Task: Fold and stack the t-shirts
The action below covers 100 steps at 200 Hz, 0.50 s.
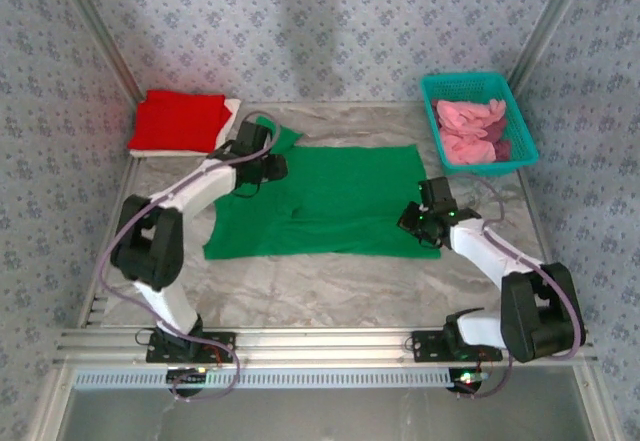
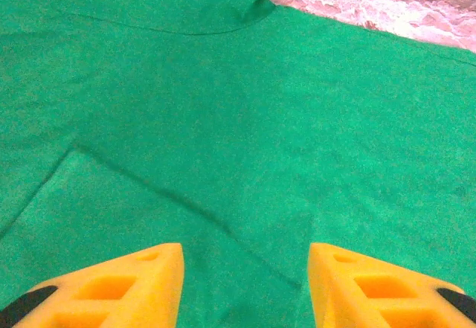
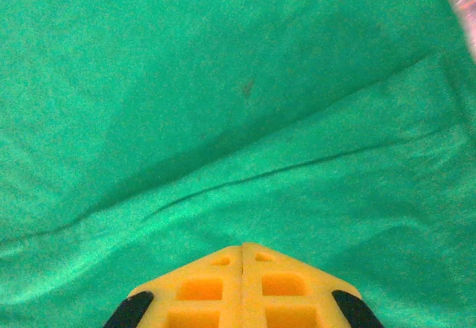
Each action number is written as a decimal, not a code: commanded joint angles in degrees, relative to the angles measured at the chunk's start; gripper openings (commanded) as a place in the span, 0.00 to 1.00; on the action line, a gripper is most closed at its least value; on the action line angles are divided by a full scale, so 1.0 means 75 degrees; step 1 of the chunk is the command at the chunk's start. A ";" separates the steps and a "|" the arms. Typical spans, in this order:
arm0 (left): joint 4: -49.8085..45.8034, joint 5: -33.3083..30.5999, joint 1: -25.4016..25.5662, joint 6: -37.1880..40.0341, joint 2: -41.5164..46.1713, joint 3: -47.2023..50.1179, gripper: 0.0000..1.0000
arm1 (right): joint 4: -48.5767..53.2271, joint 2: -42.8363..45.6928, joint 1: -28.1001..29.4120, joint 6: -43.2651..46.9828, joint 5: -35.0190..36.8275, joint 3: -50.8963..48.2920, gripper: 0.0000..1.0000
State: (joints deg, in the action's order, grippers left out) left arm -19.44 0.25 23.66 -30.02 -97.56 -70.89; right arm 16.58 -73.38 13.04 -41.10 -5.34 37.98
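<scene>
Cloth of the green t-shirt looks light, soft and limp, so I expect it to sag and wrinkle when lifted. The best hold seems to be a pinch at an edge or corner. It lies spread flat on the table. The left gripper hovers part open over its left end and holds nothing. The right gripper is at its near right corner with the fingers pressed together; whether cloth is pinched between them I cannot tell. The top view adds the folded red t-shirt beyond its far left corner, while the wrist views give fine creases.
</scene>
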 commanded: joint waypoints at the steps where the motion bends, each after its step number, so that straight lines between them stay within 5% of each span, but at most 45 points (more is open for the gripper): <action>1: 0.0140 -0.0355 0.0001 0.0018 0.0705 0.0669 0.47 | 0.0254 0.0114 -0.0466 0.0401 -0.0037 0.0088 0.00; 100: 0.1406 0.0089 -0.1007 -0.0704 0.0306 0.3027 0.43 | 0.0497 -0.1628 -0.1180 0.0828 -0.0157 0.0807 0.00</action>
State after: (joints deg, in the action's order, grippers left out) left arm -13.21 -0.49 17.80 -32.86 -94.43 -50.41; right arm 18.68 -83.46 4.84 -34.98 -7.66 44.36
